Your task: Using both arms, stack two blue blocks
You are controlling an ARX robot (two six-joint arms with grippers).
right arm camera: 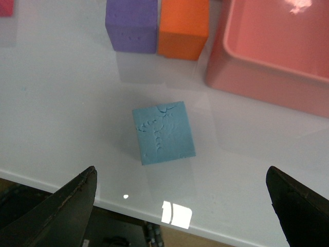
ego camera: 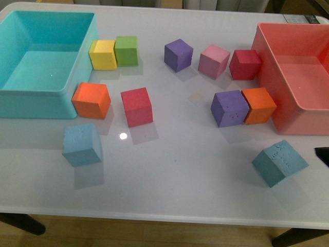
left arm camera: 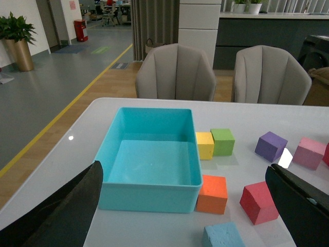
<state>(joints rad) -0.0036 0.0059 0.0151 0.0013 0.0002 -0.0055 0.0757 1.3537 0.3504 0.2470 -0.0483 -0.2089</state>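
Note:
Two sky-blue blocks lie apart on the white table. One blue block (ego camera: 81, 144) sits near the front left, in front of the teal bin; its top corner shows in the left wrist view (left arm camera: 222, 235). The other blue block (ego camera: 279, 162) lies near the front right, turned askew; it shows in the right wrist view (right arm camera: 163, 132). My left gripper (left arm camera: 187, 206) is open and empty, above and short of the left block. My right gripper (right arm camera: 182, 206) is open and empty, hovering over the table's front edge just short of the right block. A black sliver of the right arm (ego camera: 323, 154) shows at the front view's right edge.
A teal bin (ego camera: 77, 98) stands at the left, a pink bin (ego camera: 280, 110) at the right. Between them lie yellow (ego camera: 103, 54), green (ego camera: 126, 50), orange (ego camera: 91, 100), red (ego camera: 136, 106), purple (ego camera: 178, 54), pink (ego camera: 214, 61), dark red (ego camera: 244, 64), purple (ego camera: 230, 108) and orange (ego camera: 258, 105) cubes.

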